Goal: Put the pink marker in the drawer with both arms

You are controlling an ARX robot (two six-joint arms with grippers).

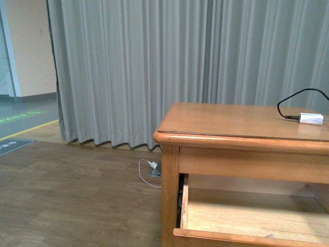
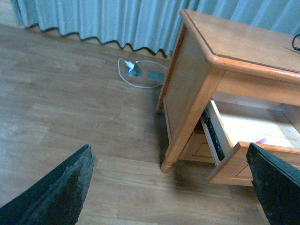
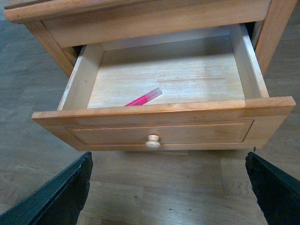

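The pink marker (image 3: 143, 98) lies inside the open drawer (image 3: 164, 115), on its pale wooden floor near the front wall, tilted, with its pale cap end pointing away from the front. A bit of pink also shows in the left wrist view (image 2: 260, 140). The drawer is pulled out of the wooden cabinet (image 1: 241, 123); its round knob (image 3: 153, 141) faces my right gripper. My right gripper (image 3: 166, 197) is open and empty, in front of the drawer and back from the knob. My left gripper (image 2: 171, 187) is open and empty, over the floor beside the cabinet's left side.
A white adapter with a black cable (image 1: 311, 118) lies on the cabinet top at the right. A floor socket with a white plug and cord (image 1: 151, 169) sits by the grey curtain (image 1: 154, 67). Wooden floor (image 1: 77, 195) spreads to the left of the cabinet.
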